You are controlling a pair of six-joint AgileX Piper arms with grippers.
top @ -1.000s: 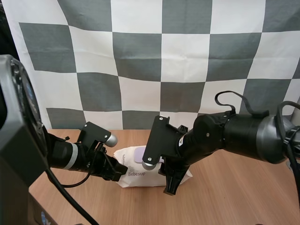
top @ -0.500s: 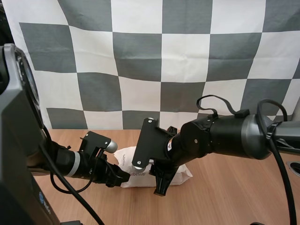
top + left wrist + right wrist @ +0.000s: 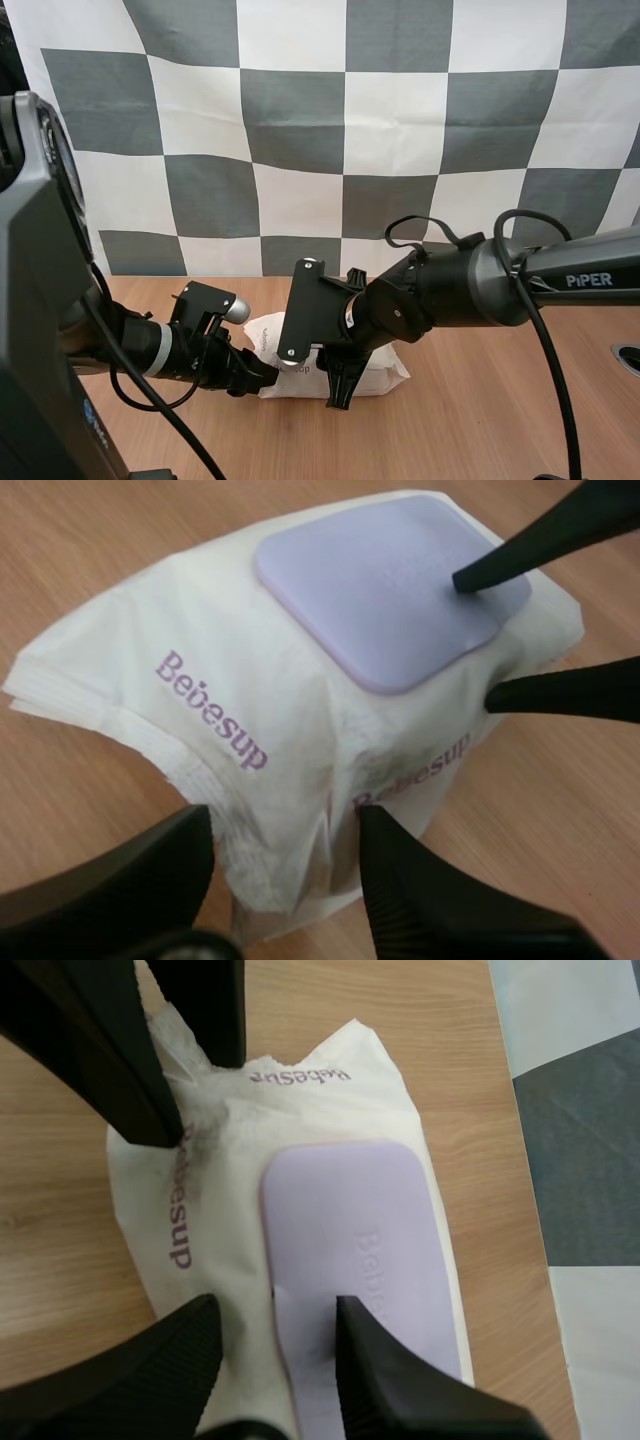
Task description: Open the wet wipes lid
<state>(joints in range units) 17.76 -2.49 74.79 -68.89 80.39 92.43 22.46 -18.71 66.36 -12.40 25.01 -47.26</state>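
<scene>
On the surface (image 3: 500,420), about midway, the left tool (image 3: 283,825) closes around the crumpled near end of the wet wipes pack (image 3: 200,650). Judged soft, light, and liable to slide unless pinned. Beyond, the right tool (image 3: 275,1310) stands open astride the lid (image 3: 350,1250) edge. Recommended hold: the stiff flap's free lip.

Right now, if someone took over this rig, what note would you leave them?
Left gripper: jaws open, closing around the crumpled end of the pack of wipes, which lies on the table.
Right gripper: jaws open, one tip on the purple lid, the other beside the pack's edge.
Done: left gripper at the pack, right gripper at the lid.
Left: the lid lies flat and closed; catch its edge and lift it open.
</scene>
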